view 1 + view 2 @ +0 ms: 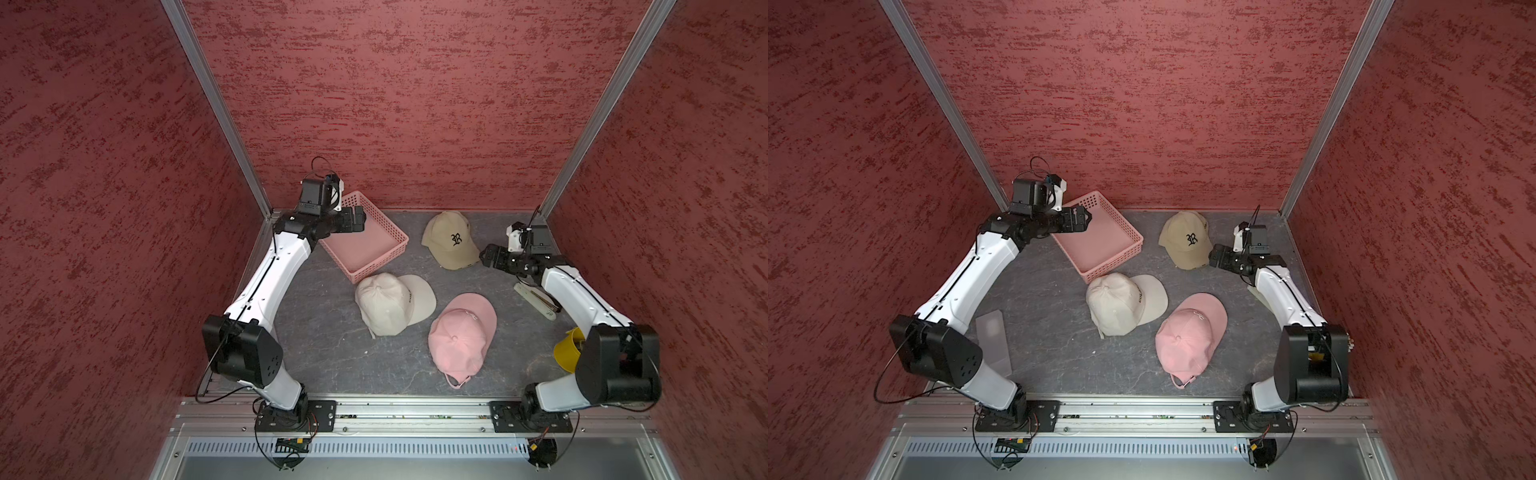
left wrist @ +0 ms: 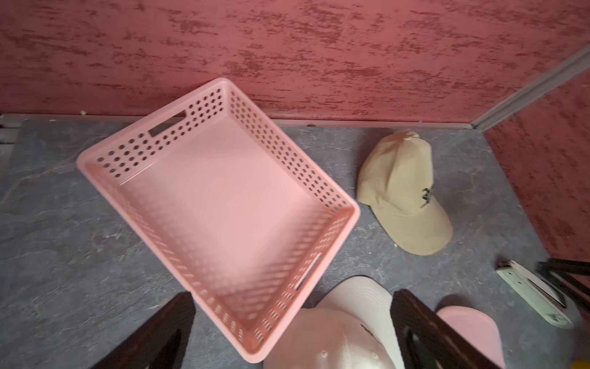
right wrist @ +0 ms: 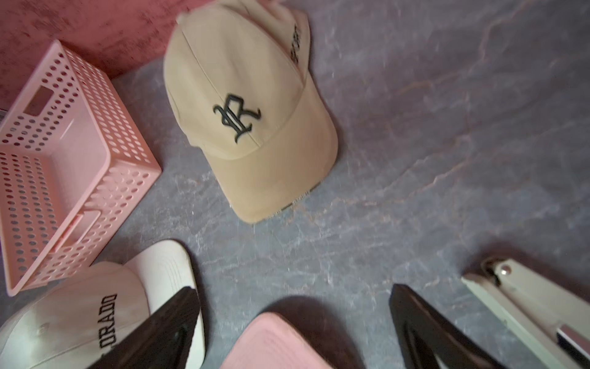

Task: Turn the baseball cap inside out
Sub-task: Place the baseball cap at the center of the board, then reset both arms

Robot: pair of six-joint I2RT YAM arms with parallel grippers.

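Nothing of the task is judged done: the tan cap [image 1: 451, 241], the cream cap [image 1: 388, 305] and the pink cap [image 1: 461, 332] are all laid crown-up on the worktop [image 1: 324, 332], none turned inside out. The left hand [image 1: 358, 219] is held spread and empty over the pink basket [image 1: 399, 245]; the right hand [image 1: 490, 253], likewise spread and empty, is held near the tan cap.

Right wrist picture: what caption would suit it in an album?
Open right claw over a table with tan cap, white cap, pink cap and empty basket.
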